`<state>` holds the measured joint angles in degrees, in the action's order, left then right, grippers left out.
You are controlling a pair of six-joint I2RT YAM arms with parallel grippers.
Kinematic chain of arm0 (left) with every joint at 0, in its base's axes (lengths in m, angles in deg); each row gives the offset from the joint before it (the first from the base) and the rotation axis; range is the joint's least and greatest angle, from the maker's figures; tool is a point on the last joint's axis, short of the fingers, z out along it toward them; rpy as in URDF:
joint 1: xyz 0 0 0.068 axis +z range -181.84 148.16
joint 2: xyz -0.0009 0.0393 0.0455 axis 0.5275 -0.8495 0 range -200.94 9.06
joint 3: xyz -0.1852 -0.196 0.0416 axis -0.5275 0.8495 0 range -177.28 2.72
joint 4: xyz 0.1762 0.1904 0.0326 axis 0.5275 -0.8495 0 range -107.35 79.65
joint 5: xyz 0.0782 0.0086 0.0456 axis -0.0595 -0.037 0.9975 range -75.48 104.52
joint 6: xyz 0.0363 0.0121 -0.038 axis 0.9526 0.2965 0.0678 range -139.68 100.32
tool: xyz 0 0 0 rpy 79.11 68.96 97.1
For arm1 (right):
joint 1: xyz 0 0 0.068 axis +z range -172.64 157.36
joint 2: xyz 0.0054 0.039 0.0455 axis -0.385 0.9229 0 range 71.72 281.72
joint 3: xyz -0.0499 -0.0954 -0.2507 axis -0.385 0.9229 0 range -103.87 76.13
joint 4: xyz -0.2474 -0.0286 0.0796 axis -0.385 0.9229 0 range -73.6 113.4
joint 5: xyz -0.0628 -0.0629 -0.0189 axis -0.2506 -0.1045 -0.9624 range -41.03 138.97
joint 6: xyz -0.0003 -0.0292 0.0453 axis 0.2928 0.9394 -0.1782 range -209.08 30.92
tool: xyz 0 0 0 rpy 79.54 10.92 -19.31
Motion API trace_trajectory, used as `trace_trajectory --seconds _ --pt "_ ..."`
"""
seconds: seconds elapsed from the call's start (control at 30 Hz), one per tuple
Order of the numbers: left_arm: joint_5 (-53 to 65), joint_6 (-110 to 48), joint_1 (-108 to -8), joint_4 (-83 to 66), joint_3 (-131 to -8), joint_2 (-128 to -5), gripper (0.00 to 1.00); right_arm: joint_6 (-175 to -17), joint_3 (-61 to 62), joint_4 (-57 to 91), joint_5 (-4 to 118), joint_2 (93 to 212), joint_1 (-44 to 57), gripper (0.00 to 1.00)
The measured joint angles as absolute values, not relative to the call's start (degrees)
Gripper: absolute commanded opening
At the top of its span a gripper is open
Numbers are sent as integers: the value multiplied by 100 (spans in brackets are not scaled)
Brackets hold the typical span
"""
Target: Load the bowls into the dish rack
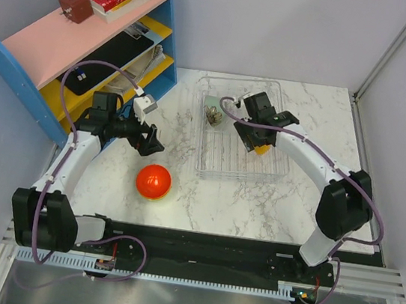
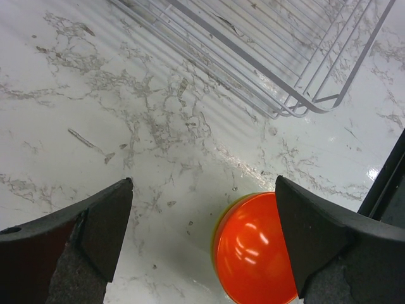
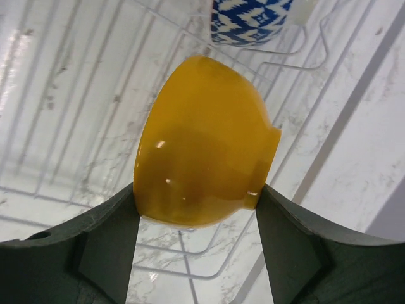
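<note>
The clear dish rack [image 1: 220,162] lies at the back right of the marble table. My right gripper [image 1: 261,144] hangs over it, shut on the orange-yellow bowl [image 3: 202,145], which lies on its side between the fingers [image 3: 107,253]. A blue-and-white bowl [image 3: 250,19] stands in the rack just beyond. A brown-patterned bowl [image 1: 212,115] sits at the rack's back left. The red-orange bowl [image 1: 153,181] lies upside down on the table, a yellow-green rim [image 2: 218,235] showing beneath it. My left gripper [image 1: 148,141] is open and empty, just behind that bowl [image 2: 253,250].
A blue-and-pink shelf unit [image 1: 91,30] with books stands at the back left, close behind my left arm. The rack's near corner [image 2: 304,104] shows in the left wrist view. The black base rail [image 1: 205,247] runs along the near edge. Walls close in both sides.
</note>
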<state>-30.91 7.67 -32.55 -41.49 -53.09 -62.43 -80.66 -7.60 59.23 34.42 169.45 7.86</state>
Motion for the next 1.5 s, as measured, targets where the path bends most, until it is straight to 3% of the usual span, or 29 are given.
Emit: trace_trajectory --seconds 0.6,0.63,0.7,0.77,0.87,0.97,1.07,1.5 --pt "-3203 765 -3255 -4107 -5235 -6350 100 -7533 -427 5361 898 18174 1477 2" --pt "-3211 767 -3255 -4105 -5235 -6352 100 -7517 -421 5328 776 18235 1505 5" --pt "-3211 765 -3255 -4105 -5233 -6354 100 -7469 -414 5280 557 18351 1588 26" --pt "-3214 765 -3255 -4105 -5226 -6354 100 -7428 -412 5239 389 18447 1643 57" --pt "-3214 767 -3255 -4103 -5226 -6354 100 -7390 -382 5189 251 18504 1702 76" --pt "-3214 767 -3255 -4103 -5224 -6354 100 -7358 -360 5175 231 18506 1741 89" --pt "-3216 767 -3255 -4103 -5222 -6354 100 -7336 -322 5171 406 18506 1772 98" --pt "-3216 767 -3255 -4103 -5217 -6354 100 -7292 -298 5363 872 18366 1953 98"
